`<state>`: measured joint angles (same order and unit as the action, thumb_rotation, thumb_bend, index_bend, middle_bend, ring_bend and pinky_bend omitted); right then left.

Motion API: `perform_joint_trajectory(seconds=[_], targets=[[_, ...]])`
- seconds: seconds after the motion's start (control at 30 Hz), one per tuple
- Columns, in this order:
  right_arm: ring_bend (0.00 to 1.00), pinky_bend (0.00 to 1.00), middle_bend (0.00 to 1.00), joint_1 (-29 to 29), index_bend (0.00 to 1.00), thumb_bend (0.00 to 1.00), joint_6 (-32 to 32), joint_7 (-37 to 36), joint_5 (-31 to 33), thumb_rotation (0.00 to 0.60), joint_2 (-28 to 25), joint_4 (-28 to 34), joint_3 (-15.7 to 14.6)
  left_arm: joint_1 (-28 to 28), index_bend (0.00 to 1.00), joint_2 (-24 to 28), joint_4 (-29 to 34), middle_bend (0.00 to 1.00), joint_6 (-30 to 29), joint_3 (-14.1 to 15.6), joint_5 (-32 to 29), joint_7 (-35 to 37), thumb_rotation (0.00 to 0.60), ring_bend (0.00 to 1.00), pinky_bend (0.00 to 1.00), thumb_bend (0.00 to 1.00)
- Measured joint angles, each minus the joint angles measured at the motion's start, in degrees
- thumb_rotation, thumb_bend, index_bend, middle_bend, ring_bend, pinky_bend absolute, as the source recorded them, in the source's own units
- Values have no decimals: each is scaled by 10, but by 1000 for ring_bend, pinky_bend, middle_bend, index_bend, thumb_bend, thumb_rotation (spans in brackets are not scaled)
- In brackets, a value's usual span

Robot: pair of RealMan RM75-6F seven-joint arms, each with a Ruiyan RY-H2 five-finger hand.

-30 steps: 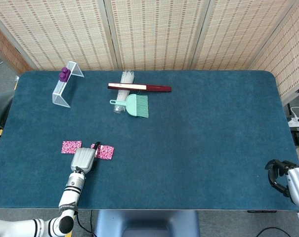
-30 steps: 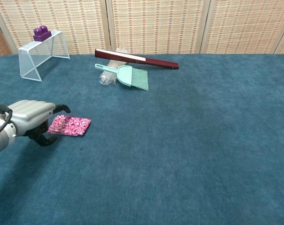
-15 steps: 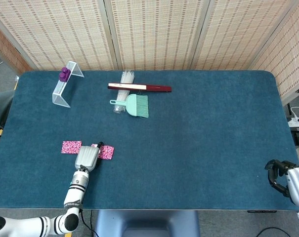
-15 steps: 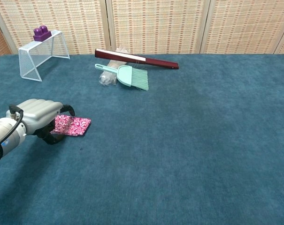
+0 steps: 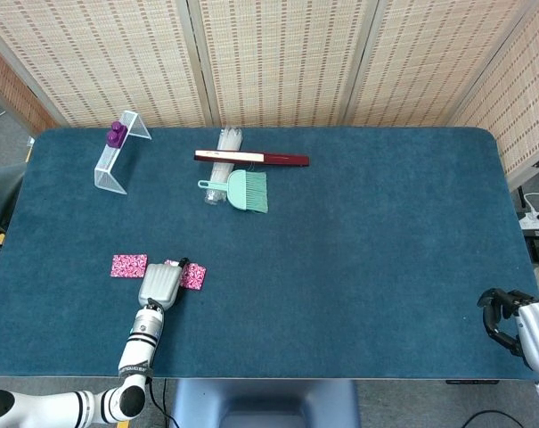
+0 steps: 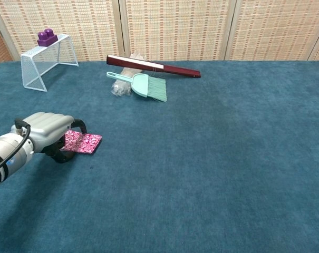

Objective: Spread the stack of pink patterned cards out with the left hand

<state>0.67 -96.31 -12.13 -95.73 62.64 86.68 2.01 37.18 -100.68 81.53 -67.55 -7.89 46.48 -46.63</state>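
Observation:
A stack of pink patterned cards (image 5: 192,275) (image 6: 85,142) lies on the blue table near its front left. One separate pink card (image 5: 129,266) lies to the left of it, apart. My left hand (image 5: 160,285) (image 6: 47,129) rests palm-down over the stack's left part, fingers curled onto the cards and hiding them there. At the table's front right corner, its fingers over the top, my right hand (image 5: 505,317) hangs with curled fingers and nothing in it.
A mint brush (image 5: 238,190) (image 6: 141,86), a dark red stick (image 5: 251,158) (image 6: 153,66) and a clear bundle (image 5: 224,150) lie at the back middle. A small wire goal (image 5: 119,153) (image 6: 46,60) with a purple block (image 5: 116,135) (image 6: 47,37) stands at the back left.
My left hand has slid right and a little forward, covering more of the stack. The single card on the left stays put. The right hand has not moved.

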Motion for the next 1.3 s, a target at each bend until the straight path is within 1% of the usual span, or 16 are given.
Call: perform_joint_trajectory(seconds=[0.43,0.63,0.83,0.93,1.17,1.3], targets=[[666,931,735,0,791,549,1,1,0,600,0,0,0,-8,277,9,14,1000,-15,4,23,10,600,1000,1000,392],[666,931,735,0,791,549,1,1,1,600,0,1,0,-21,286,28,34,1000,-34,15,45,15,600,1000,1000,392],[666,931,735,0,791,549,2,2,1,600,0,1,0,-45,292,61,60,1000,-60,35,68,18,600,1000,1000,391],[666,931,735,0,791,549,1,2,0,600,0,2,0,-63,293,84,71,1000,-74,49,79,24,600,1000,1000,390],[666,931,735,1,791,549,2,6,2,600,2,3,1,-115,294,137,93,1000,-105,81,99,51,600,1000,1000,390],[666,931,735,1,791,549,3,10,2,600,4,3,1,-136,293,152,99,1000,-113,92,108,66,600,1000,1000,391]])
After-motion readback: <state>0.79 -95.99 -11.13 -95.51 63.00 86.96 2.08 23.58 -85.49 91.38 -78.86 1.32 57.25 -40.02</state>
